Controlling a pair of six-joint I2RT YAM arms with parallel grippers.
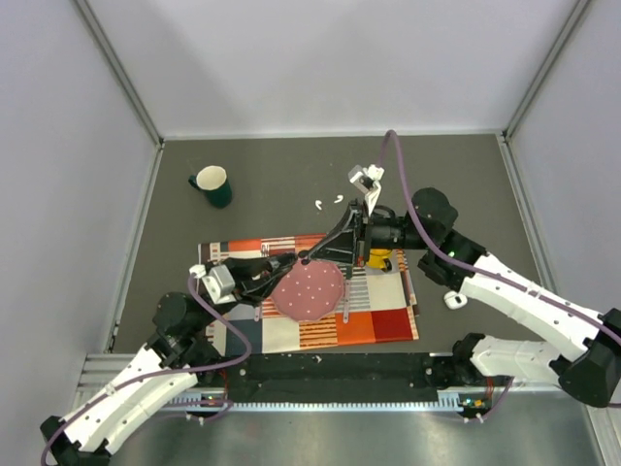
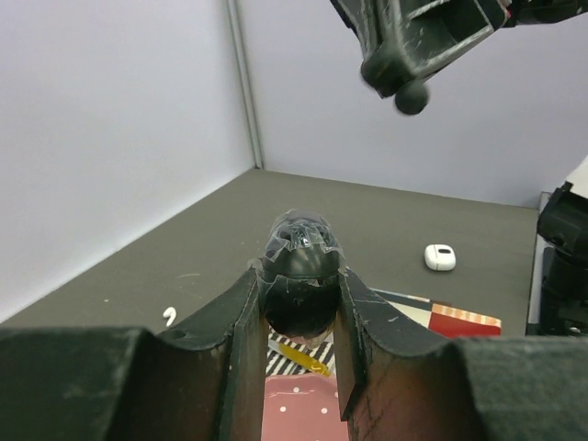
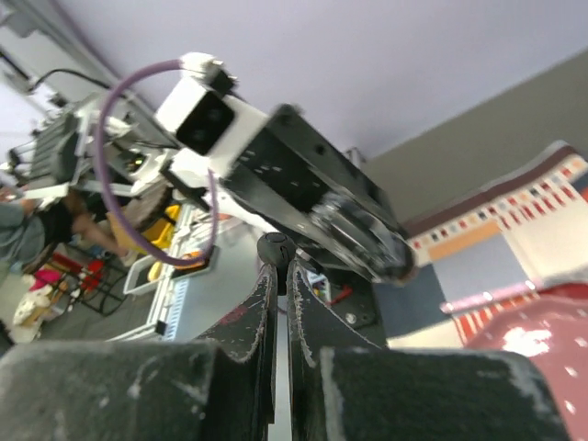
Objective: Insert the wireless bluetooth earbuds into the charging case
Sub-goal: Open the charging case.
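Observation:
Two white earbuds [image 1: 317, 204] [image 1: 338, 198] lie on the dark table beyond the mat; the left wrist view shows one earbud [image 2: 169, 316] at the left. The white charging case [image 1: 454, 300] [image 2: 440, 257] sits lid shut, right of the mat, beside the right arm. Neither gripper is near them. My left gripper [image 1: 289, 264] [image 2: 299, 276] is shut on a black oval object [image 2: 299, 262] above the pink plate. My right gripper [image 1: 309, 256] [image 3: 277, 262] hangs just beside it, jaws pinched on a small black round bit [image 3: 276, 248] [image 2: 411, 96].
A patterned mat [image 1: 388, 316] carries a pink dotted plate [image 1: 308, 291] and a yellow piece [image 1: 378, 258] [image 2: 299, 356]. A dark green mug [image 1: 212, 185] stands at the back left. Grey walls close in the table on three sides.

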